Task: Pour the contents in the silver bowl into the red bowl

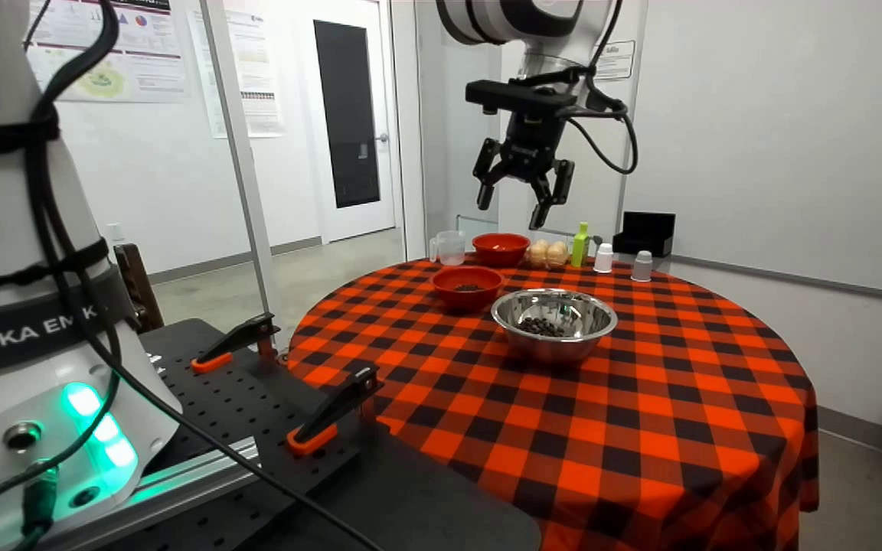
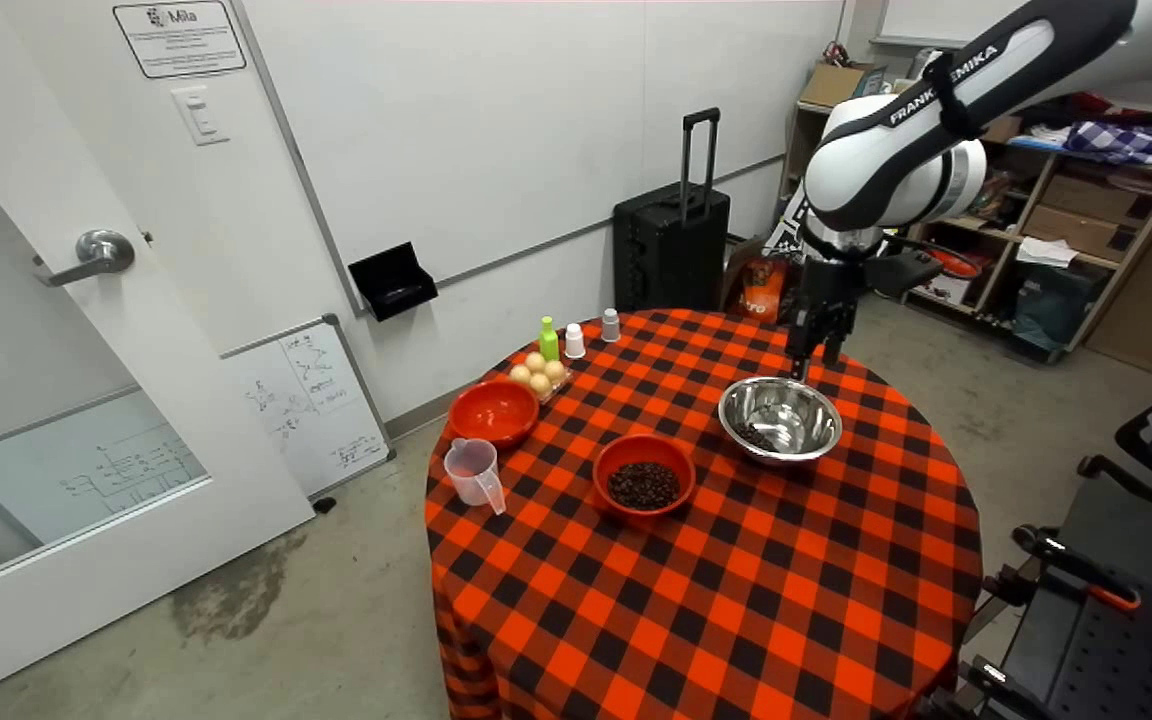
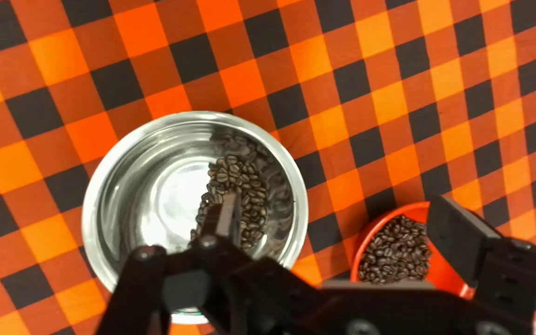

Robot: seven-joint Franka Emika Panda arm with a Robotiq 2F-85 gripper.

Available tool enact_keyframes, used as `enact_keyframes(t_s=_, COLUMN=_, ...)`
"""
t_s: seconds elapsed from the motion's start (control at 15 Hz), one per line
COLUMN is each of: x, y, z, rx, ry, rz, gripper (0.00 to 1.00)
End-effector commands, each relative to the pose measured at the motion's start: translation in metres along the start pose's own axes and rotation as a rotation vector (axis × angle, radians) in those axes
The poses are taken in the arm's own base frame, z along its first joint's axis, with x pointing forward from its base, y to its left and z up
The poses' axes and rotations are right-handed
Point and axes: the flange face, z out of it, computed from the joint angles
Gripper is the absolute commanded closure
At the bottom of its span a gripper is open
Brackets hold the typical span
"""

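The silver bowl (image 1: 556, 350) stands upright on the checked cloth in both exterior views (image 2: 798, 430). In the wrist view, coffee beans (image 3: 251, 200) lie along one side of the silver bowl (image 3: 123, 186). The red bowl beside it (image 1: 468, 300) also holds beans (image 2: 643, 486); part of this red bowl (image 3: 443, 268) is hidden by a finger in the wrist view. My gripper (image 1: 511, 208) is open and empty, well above the table and pointing down. In the wrist view the gripper's (image 3: 338, 225) left finger overlaps the silver bowl and its right finger overlaps the red bowl.
Another red bowl (image 2: 492, 408) stands farther off, beside a clear measuring cup (image 2: 474, 470). Several eggs (image 2: 539, 376), a green bottle (image 2: 548, 341), a white shaker (image 2: 574, 343) and a grey shaker (image 2: 610, 326) line that edge. The robot's base plate (image 1: 418, 490) adjoins the table.
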Motion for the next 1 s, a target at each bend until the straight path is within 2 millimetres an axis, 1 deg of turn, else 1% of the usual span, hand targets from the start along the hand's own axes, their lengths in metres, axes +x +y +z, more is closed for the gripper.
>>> enact_keyframes(t_s=0.0, x=-0.06, y=-0.049, z=-0.017, rx=-0.026, ry=0.074, rz=-0.076, gripper=0.0)
enact_keyframes(t_s=0.2, x=-0.097, y=-0.096, z=-0.028, rx=-0.076, ry=0.045, rz=-0.162, gripper=0.0)
enact_keyframes(t_s=0.27, x=-0.063, y=-0.072, z=-0.018, rx=-0.044, ry=0.031, rz=-0.118, gripper=0.0)
enact_keyframes(t_s=0.33, x=-0.074, y=-0.086, z=-0.022, rx=-0.053, ry=0.035, rz=-0.142, gripper=0.0)
enact_keyframes(t_s=0.4, x=-0.083, y=-0.095, z=-0.025, rx=-0.059, ry=0.04, rz=-0.155, gripper=0.0)
enact_keyframes(t_s=0.47, x=-0.089, y=-0.099, z=-0.027, rx=-0.062, ry=0.045, rz=-0.162, gripper=0.0)
enact_keyframes(t_s=0.6, x=-0.094, y=-0.098, z=-0.028, rx=-0.064, ry=0.047, rz=-0.16, gripper=0.0)
enact_keyframes(t_s=0.93, x=-0.094, y=-0.097, z=-0.027, rx=-0.063, ry=0.044, rz=-0.158, gripper=0.0)
